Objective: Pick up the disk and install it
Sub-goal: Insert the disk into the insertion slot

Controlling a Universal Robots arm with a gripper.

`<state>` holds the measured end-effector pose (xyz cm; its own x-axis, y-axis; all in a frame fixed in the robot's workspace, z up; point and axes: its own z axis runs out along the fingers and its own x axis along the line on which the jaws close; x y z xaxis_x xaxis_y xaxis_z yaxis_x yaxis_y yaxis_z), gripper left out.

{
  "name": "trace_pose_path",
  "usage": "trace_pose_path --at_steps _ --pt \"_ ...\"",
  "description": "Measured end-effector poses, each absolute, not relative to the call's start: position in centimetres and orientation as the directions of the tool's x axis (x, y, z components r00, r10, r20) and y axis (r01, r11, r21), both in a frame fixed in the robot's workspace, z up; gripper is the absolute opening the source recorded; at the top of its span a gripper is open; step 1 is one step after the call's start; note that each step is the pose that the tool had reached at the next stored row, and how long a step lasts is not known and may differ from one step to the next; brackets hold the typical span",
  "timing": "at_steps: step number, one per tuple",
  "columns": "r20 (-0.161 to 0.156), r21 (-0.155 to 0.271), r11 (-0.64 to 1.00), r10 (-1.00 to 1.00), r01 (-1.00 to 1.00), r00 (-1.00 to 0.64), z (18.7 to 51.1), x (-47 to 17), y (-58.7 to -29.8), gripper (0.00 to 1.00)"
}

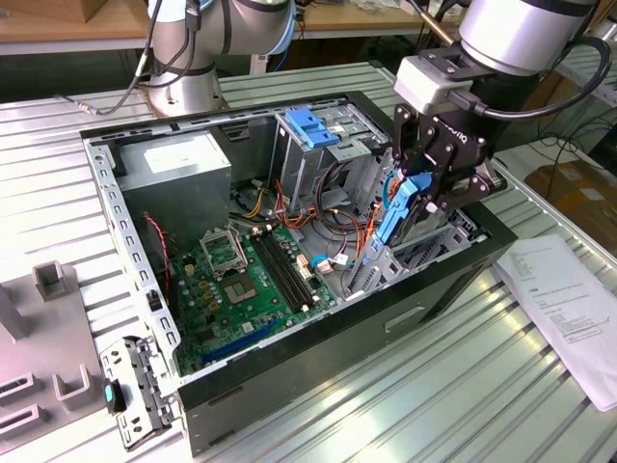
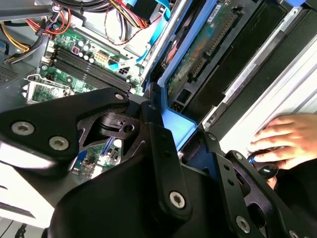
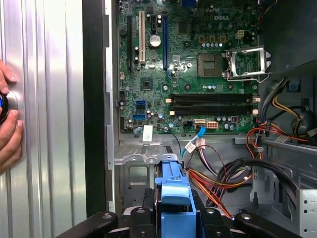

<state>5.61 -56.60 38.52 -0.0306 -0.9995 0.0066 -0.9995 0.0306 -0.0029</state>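
Disk (image 1: 395, 217) hangs on edge, clamped in the end effector (image 1: 422, 201) right of centre in the exterior view, probably held upright to line up with a slot in the computer case (image 1: 318, 367).

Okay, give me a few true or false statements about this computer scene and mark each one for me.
1. The end effector grips the disk by its blue carrier. True.
2. The disk lies flat on the motherboard. False: it is held on edge in the end effector, apart from the board.
3. The computer case is open, with the motherboard exposed. True.
4. A sheet of paper lies inside the case. False: it lies on the metal table outside the case, at the exterior view's right.
5. A person's hand is on the table beside the case. True.
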Motion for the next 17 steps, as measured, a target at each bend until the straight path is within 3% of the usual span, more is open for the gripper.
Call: trace_pose_path --at_steps 17 --pt "0.005 -0.003 0.031 -1.000 -1.000 -0.031 36.2 5.6 -56.7 0.37"
